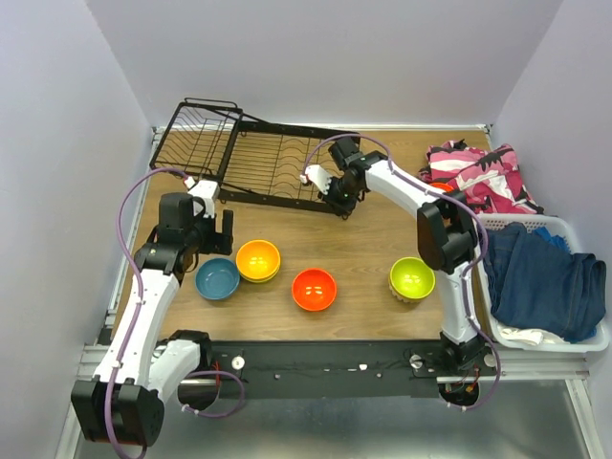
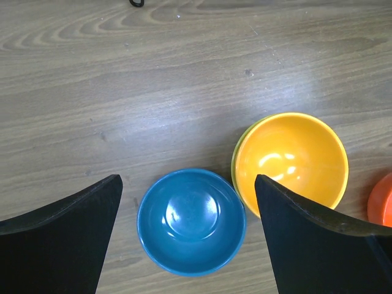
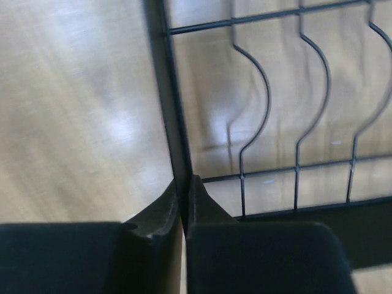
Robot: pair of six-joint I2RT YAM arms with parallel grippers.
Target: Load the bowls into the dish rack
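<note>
The black wire dish rack point(image 1: 258, 158) lies at the back of the table. My right gripper point(image 1: 341, 199) is shut on its near right edge wire point(image 3: 174, 135), seen up close in the right wrist view. A blue bowl point(image 1: 218, 278), a yellow-orange bowl point(image 1: 258, 259), a red-orange bowl point(image 1: 314, 289) and a lime green bowl point(image 1: 412, 278) sit in a row on the wood. My left gripper point(image 1: 212, 232) is open above the blue bowl point(image 2: 191, 220), its fingers point(image 2: 73, 239) either side of it. The yellow-orange bowl point(image 2: 291, 162) sits stacked in a green one.
A white laundry basket point(image 1: 550, 287) of blue clothes stands at the right edge, with pink patterned cloth point(image 1: 478, 172) behind it. Purple walls close in left, back and right. The rack's taller basket section point(image 1: 201, 134) is at its left end.
</note>
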